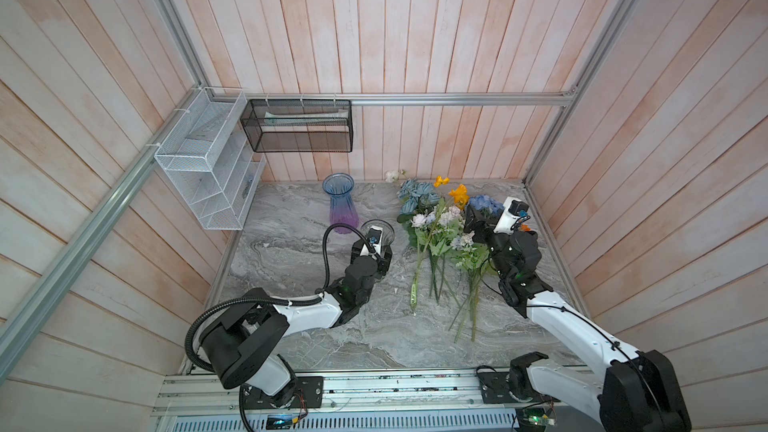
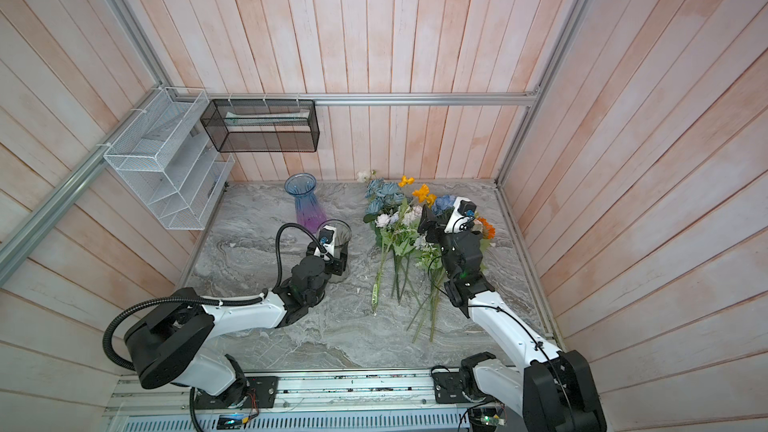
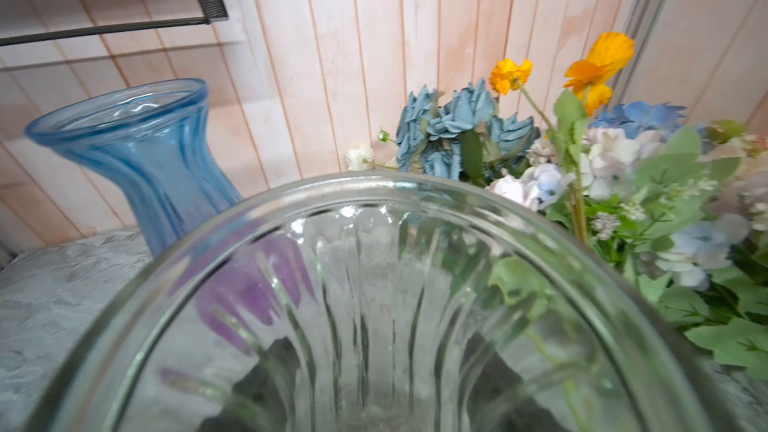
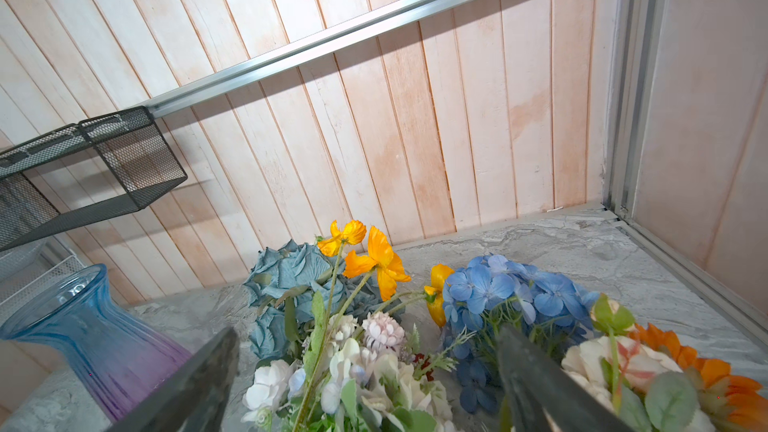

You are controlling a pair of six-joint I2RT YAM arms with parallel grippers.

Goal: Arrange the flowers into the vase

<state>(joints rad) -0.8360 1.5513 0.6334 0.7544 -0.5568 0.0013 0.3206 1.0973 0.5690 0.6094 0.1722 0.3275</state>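
Near one o'clock, the right end effector (image 4: 368, 336) is hovering, jaws apart, over the flowers (image 1: 432, 218); the left end effector (image 1: 379, 249) is clamping the clear vase (image 3: 374, 284), seemingly steadying it.

Flowers (image 4: 353, 367) crowd between your right fingers (image 4: 195, 384), the clear vase (image 3: 374, 184) between your left fingers (image 1: 386, 263); beyond the blooms, bare counter (image 4: 561, 243).

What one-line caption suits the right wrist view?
Open jaws frame mixed flowers lying on the marble table, a blue-purple vase standing alongside.
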